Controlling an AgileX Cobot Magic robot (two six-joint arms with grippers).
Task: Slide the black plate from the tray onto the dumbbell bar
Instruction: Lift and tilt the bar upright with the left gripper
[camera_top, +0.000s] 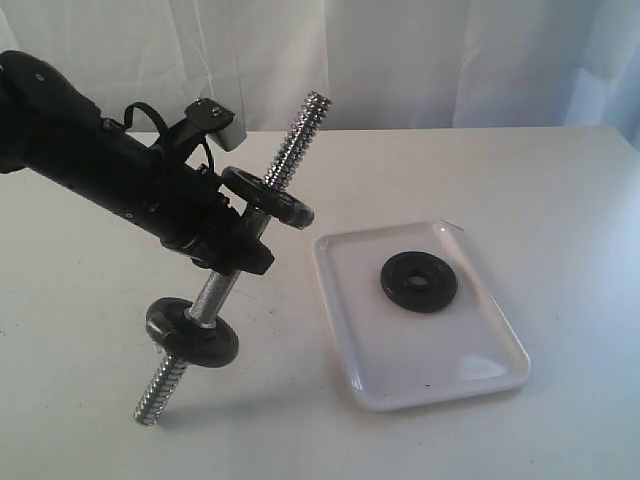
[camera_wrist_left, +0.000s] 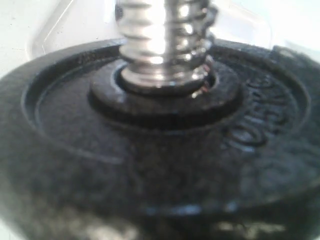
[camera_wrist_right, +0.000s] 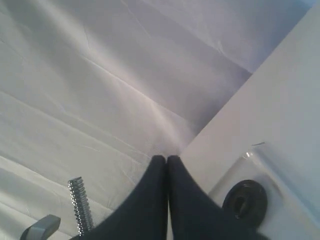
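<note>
The black plate (camera_top: 418, 281) lies flat in the white tray (camera_top: 400, 380), right of the table's middle. My left gripper (camera_top: 240, 245) is shut on the smooth middle of the dumbbell bar (camera_top: 290, 140) and holds it tilted above the table. Two grey-black discs sit on the bar, one above the grip (camera_top: 268, 197) and one below (camera_top: 192, 332). The left wrist view is filled by the upper disc (camera_wrist_left: 150, 165) and the threaded bar (camera_wrist_left: 162, 40); its jaws are hidden. My right gripper (camera_wrist_right: 166, 159) is shut and empty, with the black plate (camera_wrist_right: 244, 201) and the tray (camera_wrist_right: 285, 200) beyond its tips.
A white curtain (camera_top: 420, 60) hangs behind the white table (camera_top: 560, 190). The bar's upper threaded end (camera_wrist_right: 80, 205) shows in the right wrist view. The right arm is outside the exterior view.
</note>
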